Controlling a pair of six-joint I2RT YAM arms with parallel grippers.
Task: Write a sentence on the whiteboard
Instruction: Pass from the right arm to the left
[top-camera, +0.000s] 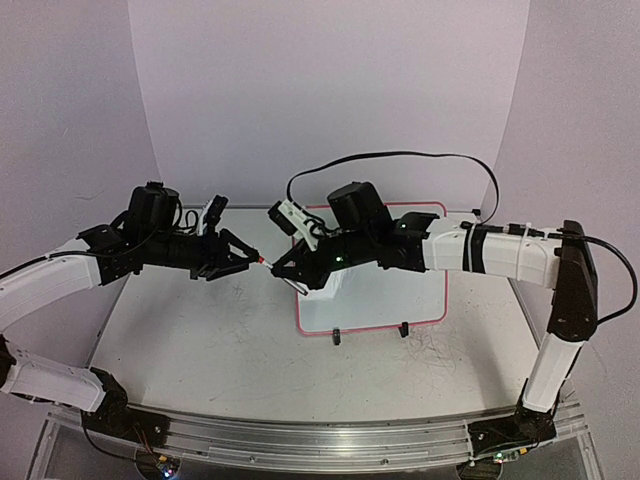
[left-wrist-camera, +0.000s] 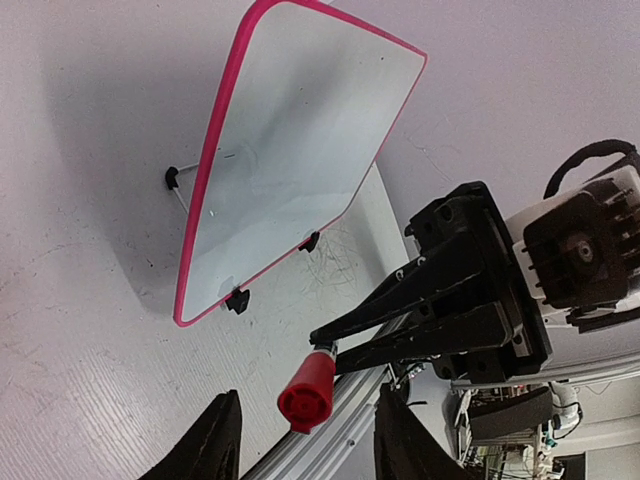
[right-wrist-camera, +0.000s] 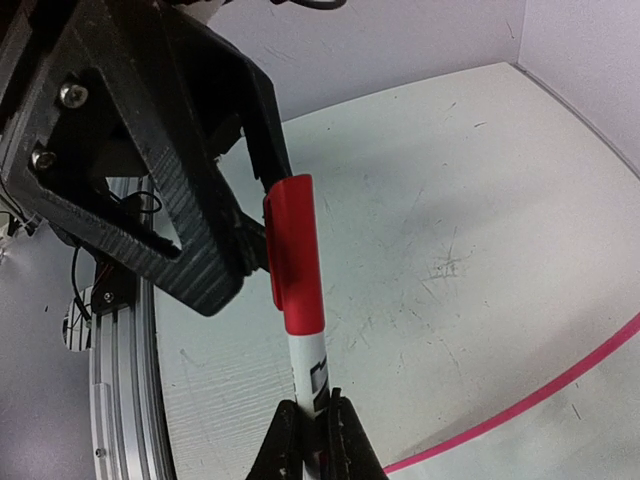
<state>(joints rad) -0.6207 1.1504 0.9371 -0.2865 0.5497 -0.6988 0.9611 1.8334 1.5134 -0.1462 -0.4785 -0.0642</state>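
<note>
The whiteboard (top-camera: 385, 292) stands on the table on two black clip feet, right of centre, its pink rim (top-camera: 444, 262) showing. Its face is blank in the left wrist view (left-wrist-camera: 300, 150); no sentence shows. My right gripper (top-camera: 283, 268) is raised in front of the board's left edge, shut on the white barrel of a marker (right-wrist-camera: 312, 365). The marker's red cap (right-wrist-camera: 293, 250) points at my left gripper (top-camera: 248, 258). My left gripper (left-wrist-camera: 308, 445) is open, with the cap (left-wrist-camera: 308, 392) just ahead of its spread fingers (left-wrist-camera: 215, 445).
A black cable (top-camera: 400, 157) loops over my right arm. An aluminium rail (top-camera: 320, 440) runs along the near edge. The table top (top-camera: 200, 340) has faint scribble marks. Pale walls close in on the left, back and right.
</note>
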